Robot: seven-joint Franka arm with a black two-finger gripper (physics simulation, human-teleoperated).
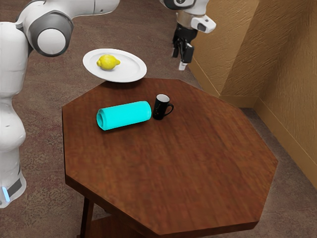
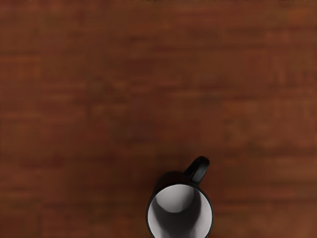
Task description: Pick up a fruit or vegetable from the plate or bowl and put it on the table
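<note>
High above the table's far side in the exterior view, my gripper (image 1: 179,58) hangs open, its fingers apart with nothing between them. A yellow lemon (image 1: 108,62) lies on a white plate (image 1: 132,72), toward the exterior view's left from the gripper. That plate is at the far edge of the brown wooden table (image 1: 198,158). The wrist view looks down on the tabletop (image 2: 109,99).
A black mug (image 1: 159,107) with a white inside stands upright on the table; the wrist view has the mug (image 2: 179,210) from above. Beside it lies a cyan cylinder (image 1: 125,115). A tan wall (image 1: 282,74) rises beyond the table.
</note>
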